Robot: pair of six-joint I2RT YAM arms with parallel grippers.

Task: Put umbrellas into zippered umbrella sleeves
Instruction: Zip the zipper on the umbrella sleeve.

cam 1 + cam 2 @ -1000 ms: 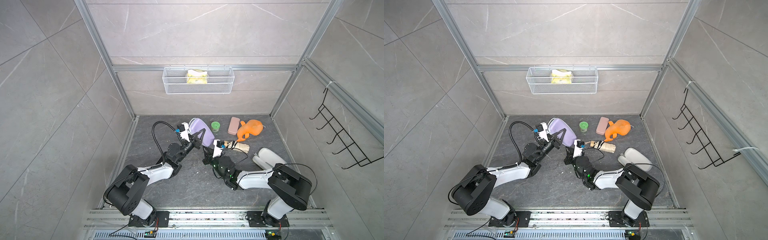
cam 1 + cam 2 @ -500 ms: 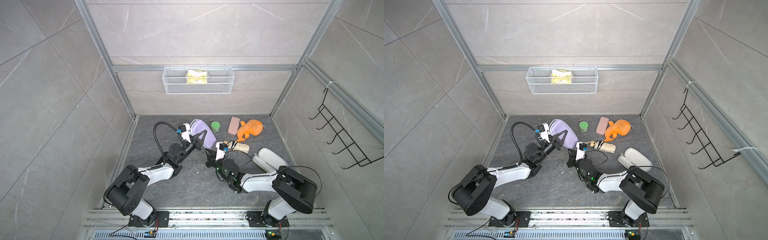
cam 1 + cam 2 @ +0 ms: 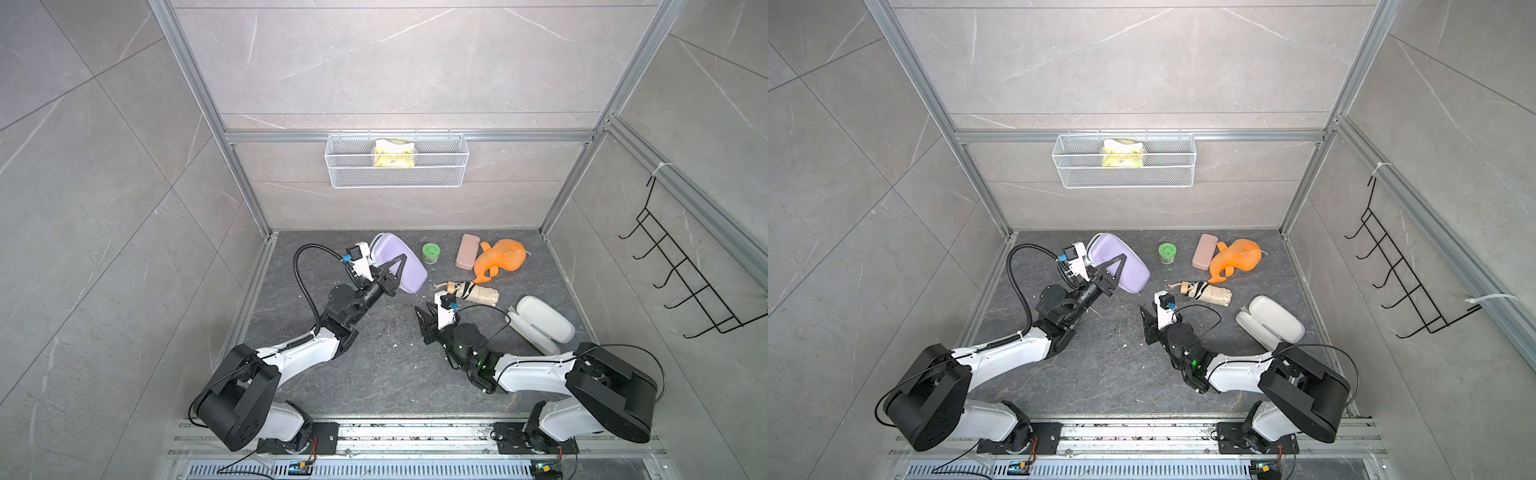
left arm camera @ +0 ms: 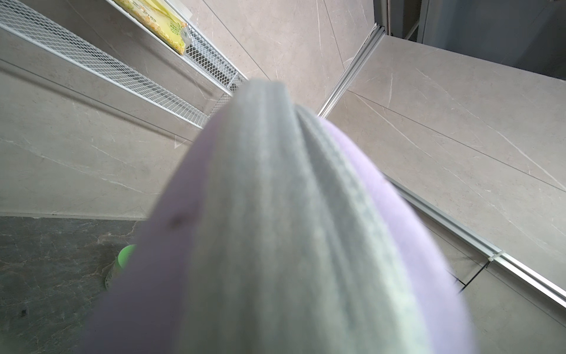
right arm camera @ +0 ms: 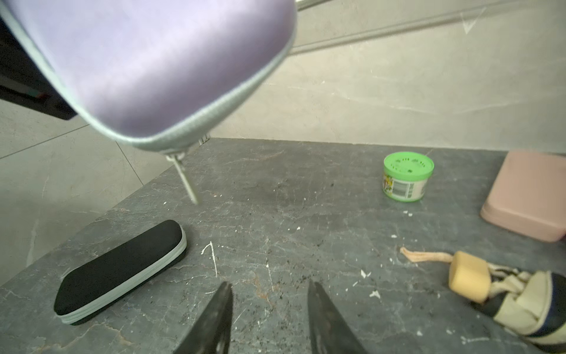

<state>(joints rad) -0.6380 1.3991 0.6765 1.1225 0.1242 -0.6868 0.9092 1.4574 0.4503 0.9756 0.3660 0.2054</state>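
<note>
Right jaws: parted and empty, raised over the worktop (image 5: 291, 214); a careless reach could shove things aside.
Beige umbrella (image 3: 469, 292): loose on the worktop just right of them; a pinch on slack fabric may slip.
Left jaws: clamped on the lilac sleeve (image 3: 390, 248), raised near the middle; an edge hold could let it twist or drop.
Zip pull (image 5: 185, 180): dangling; the sleeve looks zipped, so nothing can enter yet.

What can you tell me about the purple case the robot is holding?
The lilac case is an oblong, round-ended hard shell with a pale grey zip band round its edge. It looks zipped shut, and a thin metal zip pull dangles from its lower end. The left tool clamps it, tilted, with that end clear of the dark floor.
</note>
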